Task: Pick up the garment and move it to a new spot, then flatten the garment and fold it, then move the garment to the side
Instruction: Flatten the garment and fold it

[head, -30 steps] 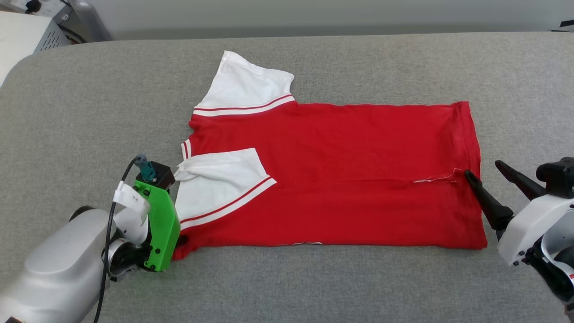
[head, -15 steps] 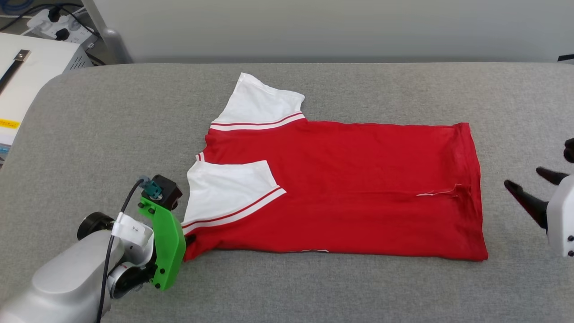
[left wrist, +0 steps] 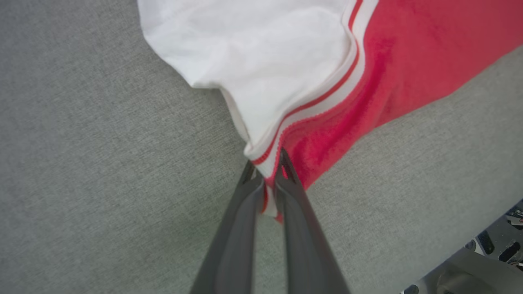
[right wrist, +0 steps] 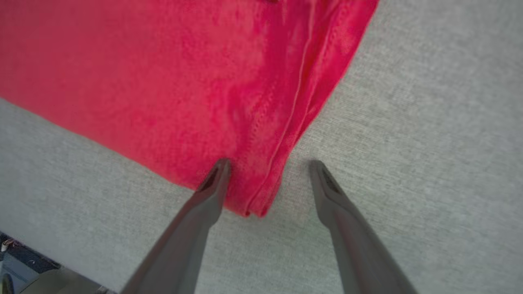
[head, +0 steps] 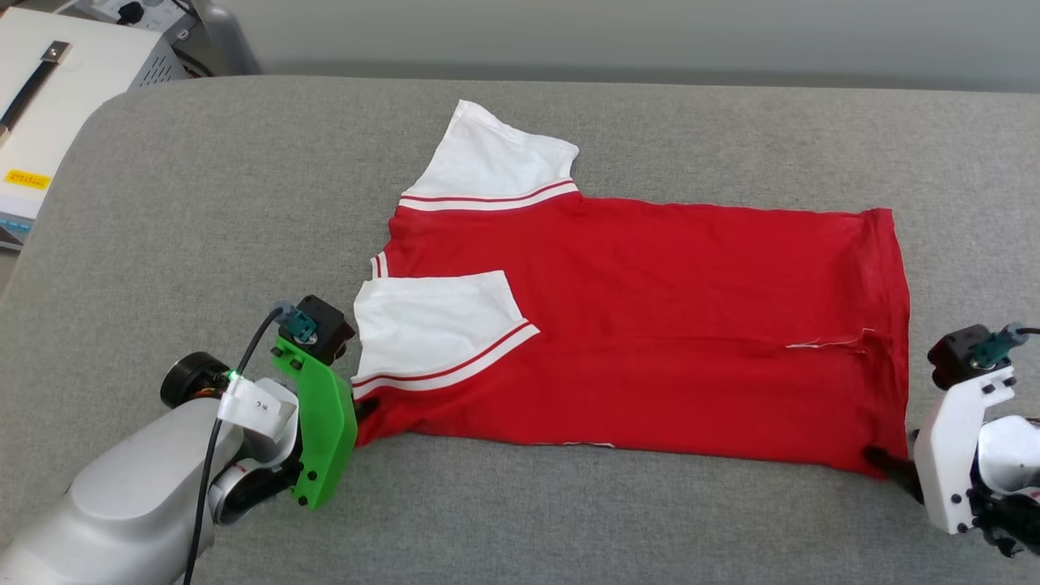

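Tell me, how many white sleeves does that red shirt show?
2. The far sleeve spreads out flat; the near sleeve lies folded onto the shirt, by the left fingers. None seems hidden.

surface: grey fabric tabletop (head: 569,520) | upper left: white case (head: 97,81), yellow label (head: 26,179)

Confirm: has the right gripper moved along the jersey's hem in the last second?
Yes. Against the red jersey, the right gripper has shifted from beside the white thread on the hem to the near hem corner, which it now straddles, open.
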